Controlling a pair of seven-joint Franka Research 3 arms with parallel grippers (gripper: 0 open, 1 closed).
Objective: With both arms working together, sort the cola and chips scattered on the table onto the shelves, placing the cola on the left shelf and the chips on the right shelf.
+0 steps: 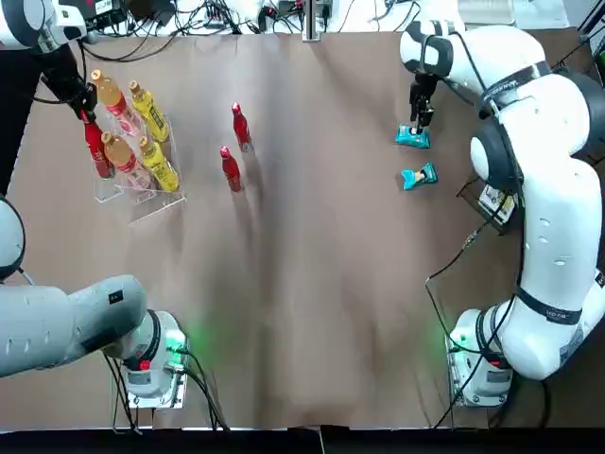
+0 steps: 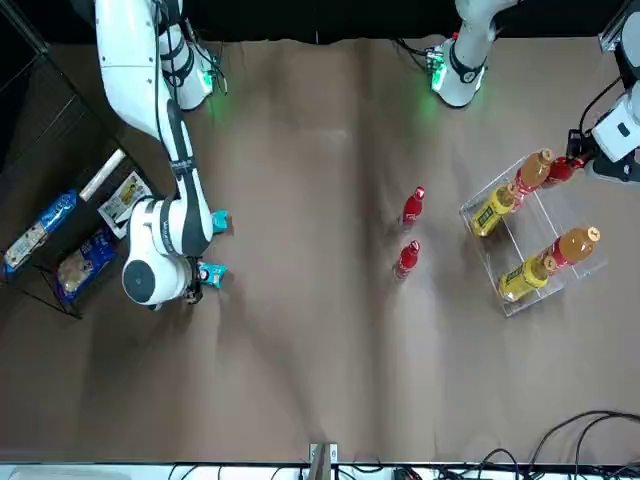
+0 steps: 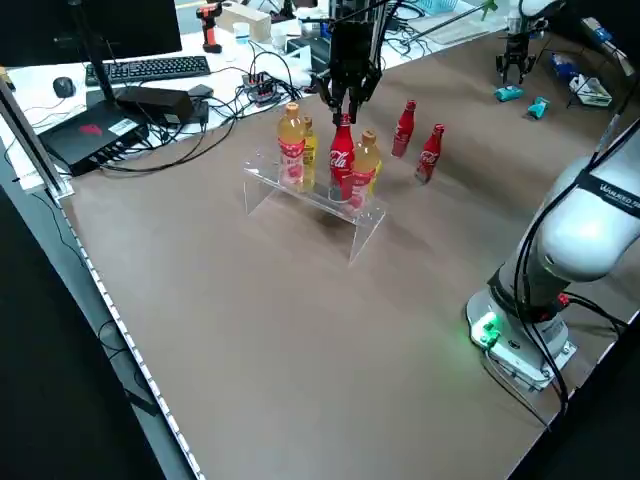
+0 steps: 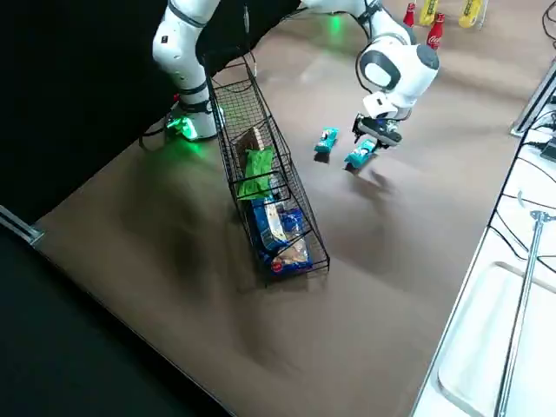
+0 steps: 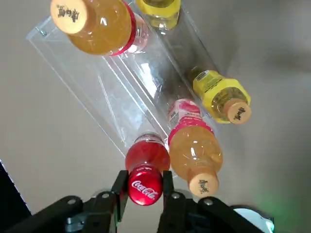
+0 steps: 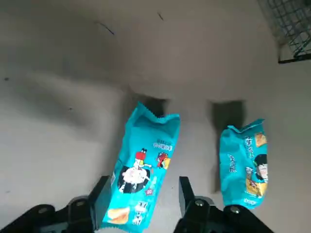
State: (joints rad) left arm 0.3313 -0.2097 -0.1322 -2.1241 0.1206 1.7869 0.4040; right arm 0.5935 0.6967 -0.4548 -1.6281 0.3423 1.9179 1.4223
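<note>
A "Coca-Cola" script is read on the cap of the cola bottle point(image 5: 145, 177), pinched by the left gripper point(image 5: 144, 187) fingers at the clear left shelf point(image 5: 97, 94). The right gripper point(image 6: 141, 194) fingers are spread around a teal chips packet point(image 6: 143, 170) on the worktop point(image 1: 321, 284); its print is illegible.

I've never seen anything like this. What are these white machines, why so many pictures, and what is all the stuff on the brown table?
They are two robot arms at one table, photographed from above, from across, from each side, and from a small camera on each wrist.

The left gripper is shut on the cap of a red cola bottle at the clear shelf, among amber and yellow bottles. Two more cola bottles stand on the table.

The right gripper is open, its fingers either side of a teal chips packet; a second teal packet lies beside it. A green packet already lies in the black wire rack.
</note>
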